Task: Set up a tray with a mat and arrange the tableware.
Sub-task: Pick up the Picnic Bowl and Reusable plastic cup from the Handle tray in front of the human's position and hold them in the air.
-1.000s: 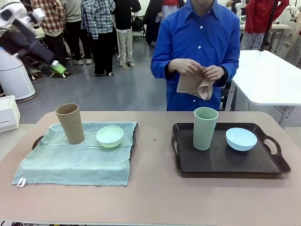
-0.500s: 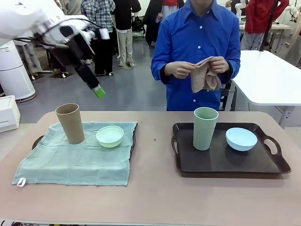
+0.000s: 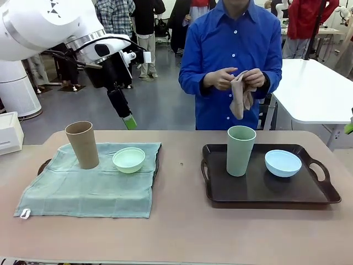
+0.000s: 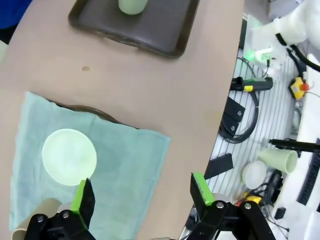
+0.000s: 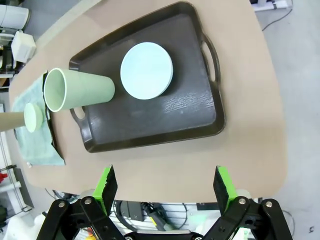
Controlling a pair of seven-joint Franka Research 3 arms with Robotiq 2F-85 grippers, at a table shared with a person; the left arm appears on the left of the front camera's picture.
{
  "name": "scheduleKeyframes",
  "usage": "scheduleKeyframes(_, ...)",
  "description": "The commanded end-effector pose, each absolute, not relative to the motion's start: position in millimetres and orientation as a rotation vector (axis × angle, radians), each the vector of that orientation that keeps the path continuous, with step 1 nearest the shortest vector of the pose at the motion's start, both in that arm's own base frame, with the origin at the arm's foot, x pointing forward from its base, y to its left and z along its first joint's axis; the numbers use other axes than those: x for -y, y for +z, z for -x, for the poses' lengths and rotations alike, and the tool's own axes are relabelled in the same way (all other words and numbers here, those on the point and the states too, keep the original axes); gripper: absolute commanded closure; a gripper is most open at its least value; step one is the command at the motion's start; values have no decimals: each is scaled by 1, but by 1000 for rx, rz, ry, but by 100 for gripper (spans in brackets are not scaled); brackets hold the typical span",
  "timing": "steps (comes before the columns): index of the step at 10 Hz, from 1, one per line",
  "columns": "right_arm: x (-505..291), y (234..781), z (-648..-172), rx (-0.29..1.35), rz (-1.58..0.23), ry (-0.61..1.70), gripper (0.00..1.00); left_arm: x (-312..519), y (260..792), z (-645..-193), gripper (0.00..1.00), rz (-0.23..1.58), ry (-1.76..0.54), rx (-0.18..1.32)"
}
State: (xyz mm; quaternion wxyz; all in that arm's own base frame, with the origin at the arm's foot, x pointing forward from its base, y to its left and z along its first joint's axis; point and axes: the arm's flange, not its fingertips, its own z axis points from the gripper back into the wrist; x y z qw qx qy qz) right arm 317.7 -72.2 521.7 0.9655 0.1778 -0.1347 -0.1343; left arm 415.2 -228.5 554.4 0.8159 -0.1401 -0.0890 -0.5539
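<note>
Status: roughly half done; covered tray (image 3: 43, 165) at 9 o'clock carries mat (image 3: 83, 190), tan cup (image 3: 82, 144), mint bowl (image 3: 129, 159); bare tray (image 3: 265, 190) at 3 o'clock holds sage cup (image 3: 240, 150), blue bowl (image 3: 283, 163), no mat yet; person's cloth (image 3: 240, 99) at 12 o'clock; left end effector (image 4: 140, 187), right end effector (image 5: 165, 180) both apart, empty.

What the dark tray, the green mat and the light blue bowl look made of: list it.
Dark tray: probably hard plastic, dull sheen, moulded handles.
Green mat: soft cloth, matte; it wrinkles and drapes.
Light blue bowl: likely matte plastic; smooth, even colour, no glare.
</note>
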Motion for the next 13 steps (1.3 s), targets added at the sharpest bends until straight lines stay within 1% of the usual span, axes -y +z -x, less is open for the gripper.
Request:
scheduleKeyframes(1, 73, 523, -316, 273, -343, -267, 0, 224, 554, -413, 0, 283, -1160, 211)
scheduleKeyframes(3, 73, 522, -317, 274, -361, -267, 0, 224, 554, -413, 0, 283, -1160, 211)
scheduleKeyframes(4, 57, 523, -351, 264, -301, -220, 0, 224, 556, -417, 0, 297, -1173, 195)
scheduleKeyframes(5, 40, 520, -383, 256, -254, -150, 0, 262, 547, -454, 0, 242, -1298, 171)
scheduleKeyframes(6, 34, 514, -404, 256, -222, -149, 0, 300, 530, -485, 0, 244, -1438, 169)
scheduleKeyframes(7, 30, 506, -418, 257, -199, -149, 0, 319, 516, -497, 0, 261, -1556, 165)
scheduleKeyframes(8, 29, 497, -426, 250, -200, -131, 0, 332, 498, -508, 0, 300, -1622, 198)
scheduleKeyframes(10, 27, 477, -439, 257, -162, -132, 0, 354, 469, -521, 0, 433, -1706, 302)
scheduleKeyframes(13, 20, 447, -466, 334, -129, -110, 0, 376, 435, -528, 0, 684, -1732, 419)
